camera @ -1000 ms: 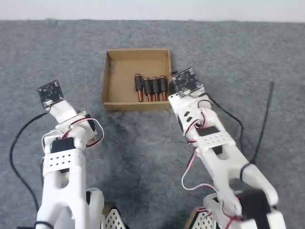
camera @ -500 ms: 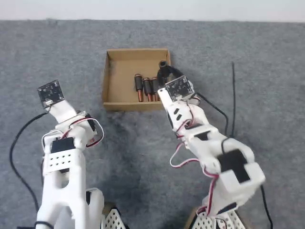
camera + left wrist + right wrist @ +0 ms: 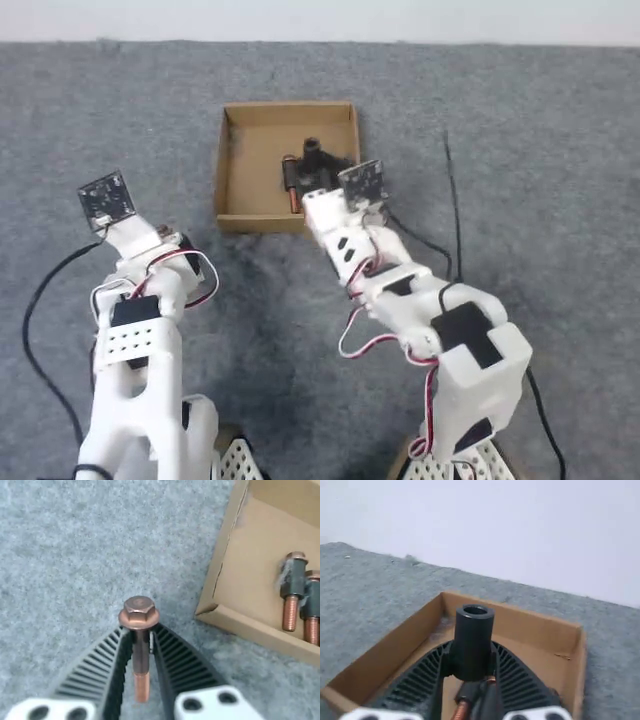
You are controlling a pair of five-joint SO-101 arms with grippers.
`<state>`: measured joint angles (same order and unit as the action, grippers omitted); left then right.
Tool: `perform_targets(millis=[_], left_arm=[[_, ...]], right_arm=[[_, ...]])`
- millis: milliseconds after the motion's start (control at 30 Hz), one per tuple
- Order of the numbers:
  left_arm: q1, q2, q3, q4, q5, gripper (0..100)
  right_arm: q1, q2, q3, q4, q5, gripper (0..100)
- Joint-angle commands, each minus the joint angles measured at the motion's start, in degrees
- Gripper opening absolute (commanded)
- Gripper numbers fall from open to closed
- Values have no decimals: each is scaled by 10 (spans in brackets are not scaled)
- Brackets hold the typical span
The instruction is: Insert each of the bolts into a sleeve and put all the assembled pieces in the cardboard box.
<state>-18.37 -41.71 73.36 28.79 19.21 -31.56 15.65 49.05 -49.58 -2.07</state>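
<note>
My left gripper (image 3: 140, 630) is shut on a copper bolt (image 3: 139, 614), held over the grey carpet just outside a corner of the cardboard box (image 3: 235, 622). In the high view the left arm (image 3: 135, 300) stands at the left, short of the box (image 3: 226, 160). My right gripper (image 3: 471, 655) is shut on a black sleeve (image 3: 472, 630), held upright with its bore open, above the box (image 3: 395, 652). From above, the sleeve (image 3: 312, 150) hangs over the box's middle. Assembled bolt-and-sleeve pieces (image 3: 291, 180) lie on the box floor, partly hidden by the right arm; two such pieces (image 3: 294, 587) appear in the left wrist view.
Grey carpet (image 3: 520, 130) covers the table on all sides. A thin black cable (image 3: 455, 210) trails from the right arm. A pale wall (image 3: 520, 530) rises behind the box.
The right arm has swung left from the box's right edge to over its middle, carrying the black sleeve. The left arm has barely moved.
</note>
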Motion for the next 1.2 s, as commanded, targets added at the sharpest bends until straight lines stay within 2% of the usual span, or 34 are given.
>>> perform_targets(millis=[0,733,967,1067,1167], left_arm=[[0,-29,-8,-18,8,12],[0,-29,-8,-18,9,12],[0,-29,-8,-18,9,12],[0,-29,-8,-19,9,12],[0,-29,-8,-19,9,12]], right_arm=[[-17,-12,23,-50,-7,6],[-22,-151,386,-298,-4,6],[-22,-155,469,-382,-4,6],[-18,-148,473,-386,-3,6],[-31,-130,472,-390,69,6]])
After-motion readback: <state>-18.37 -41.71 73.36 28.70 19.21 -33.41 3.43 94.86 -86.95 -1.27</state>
